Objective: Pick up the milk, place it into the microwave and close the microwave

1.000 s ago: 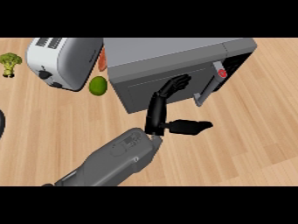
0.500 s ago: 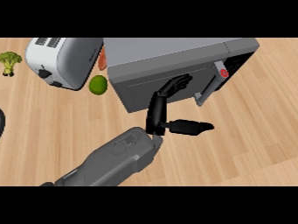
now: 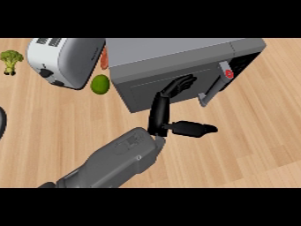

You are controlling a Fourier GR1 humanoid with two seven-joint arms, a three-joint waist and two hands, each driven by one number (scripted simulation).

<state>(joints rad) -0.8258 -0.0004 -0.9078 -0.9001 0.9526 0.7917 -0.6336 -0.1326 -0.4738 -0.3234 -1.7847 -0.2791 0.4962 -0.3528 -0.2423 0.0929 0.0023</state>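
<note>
A: Largest items?
B: Wooden tabletop [image 3: 42, 114]; grey microwave [image 3: 172, 57] at 12 o'clock, door nearly closed.
A: Hands?
B: Left hand [image 3: 162, 112] at centre, fingers straight, resting against the microwave door, thumb pointing to 3 o'clock. Right hand: only a sliver at 4 o'clock, state unreadable.
A: Milk?
B: Not visible.
A: Smaller?
B: Toaster [image 3: 65, 59], lime [image 3: 100, 84], broccoli [image 3: 10, 59] at 10 o'clock.

Toaster [image 3: 65, 59] left of microwave [image 3: 172, 66]; lime [image 3: 100, 84] between them.

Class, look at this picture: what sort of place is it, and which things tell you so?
Most likely a kitchen counter: a wooden worktop carries a grey microwave, a toaster beside it, and a broccoli floret nearby.
</note>
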